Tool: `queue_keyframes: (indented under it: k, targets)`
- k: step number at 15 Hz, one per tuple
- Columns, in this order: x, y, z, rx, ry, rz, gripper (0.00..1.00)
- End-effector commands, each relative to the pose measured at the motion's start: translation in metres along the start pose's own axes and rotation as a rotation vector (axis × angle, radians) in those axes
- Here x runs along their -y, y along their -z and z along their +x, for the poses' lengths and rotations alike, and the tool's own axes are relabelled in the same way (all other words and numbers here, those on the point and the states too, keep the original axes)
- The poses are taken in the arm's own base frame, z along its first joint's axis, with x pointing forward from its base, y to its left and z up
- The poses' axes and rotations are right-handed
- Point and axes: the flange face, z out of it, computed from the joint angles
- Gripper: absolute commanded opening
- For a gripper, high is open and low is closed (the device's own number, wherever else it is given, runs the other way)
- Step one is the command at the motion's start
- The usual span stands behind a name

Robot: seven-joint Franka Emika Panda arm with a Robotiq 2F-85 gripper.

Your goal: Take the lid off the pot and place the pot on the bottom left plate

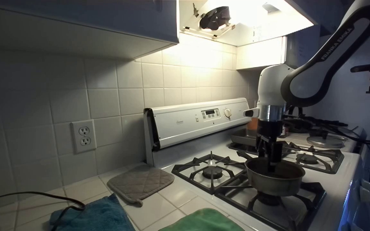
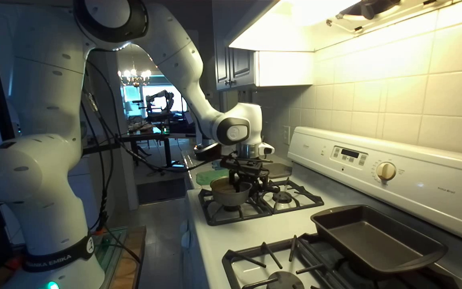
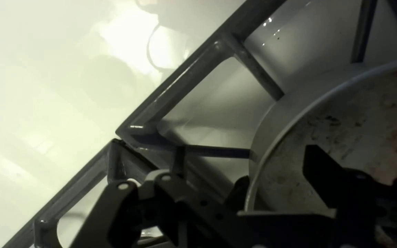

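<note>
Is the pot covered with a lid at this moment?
No, the wrist view looks down into the open pot and shows its stained inside.

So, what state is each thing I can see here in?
Wide, shallow grey metal pot: uncovered, upright, stained inside.
See-through round lid with dark knob: off the pot, knob up.
Robot's black jaws: open, straddling the pot's wall.
Dark rectangular metal baking pan: uncovered, right side up.
Bright white hood light: lit.
Grey quilted cloth pot holder: lying flat.
</note>
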Motion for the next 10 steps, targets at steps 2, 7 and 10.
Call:
queue_keyframes:
  k: [2,7,10]
  targets:
    - [-0.005,0.028,-0.003,-0.061,-0.051,0.018,1.00]
    - [-0.015,0.067,-0.008,-0.131,-0.249,0.028,1.00]
    - [-0.020,0.089,-0.014,-0.146,-0.375,0.033,1.00]
